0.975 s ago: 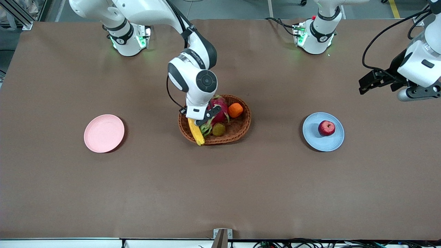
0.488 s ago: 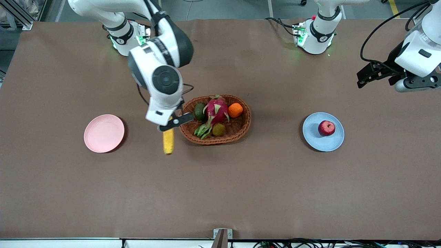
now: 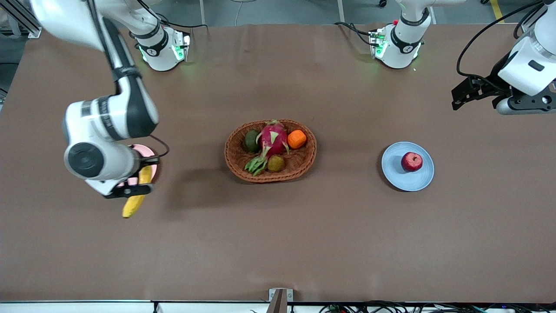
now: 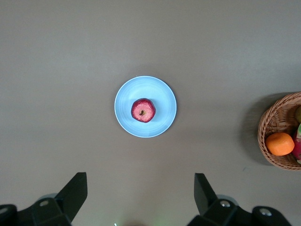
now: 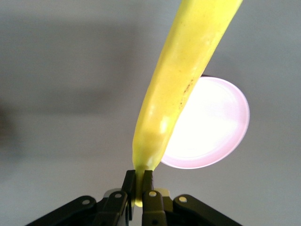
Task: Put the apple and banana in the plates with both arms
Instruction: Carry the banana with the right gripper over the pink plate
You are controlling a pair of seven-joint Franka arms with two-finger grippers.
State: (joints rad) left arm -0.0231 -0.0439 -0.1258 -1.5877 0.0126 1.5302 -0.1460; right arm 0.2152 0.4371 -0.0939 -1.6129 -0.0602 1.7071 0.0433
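The right hand [image 3: 130, 190] is clamped on one end of the banana [image 3: 135, 194] and hangs in the air over the pink plate [image 3: 147, 152], at the right arm's end of the worktop [image 3: 278, 234]. In the front view the right arm's wrist covers most of that plate, so only a sliver of its rim shows there; the right wrist view shows the whole pink disc bare beneath the fruit, with the banana crossing in front of one edge of it. The apple [image 3: 411, 161] sits on the blue plate [image 3: 397, 176] toward the left arm's end of the worktop, a little off the plate's middle. The left hand [image 3: 467, 93] waits in the air near that end, its fingers [image 4: 74, 192] spread wide and holding nothing, looking straight down on the blue plate. Between the two plates stands a brown woven basket [image 3: 299, 167] holding a dragon fruit [image 3: 273, 140], an orange [image 3: 297, 139], a dark green fruit [image 3: 251, 140] and a small brownish one [image 3: 276, 163]. The basket stands well apart from both plates.
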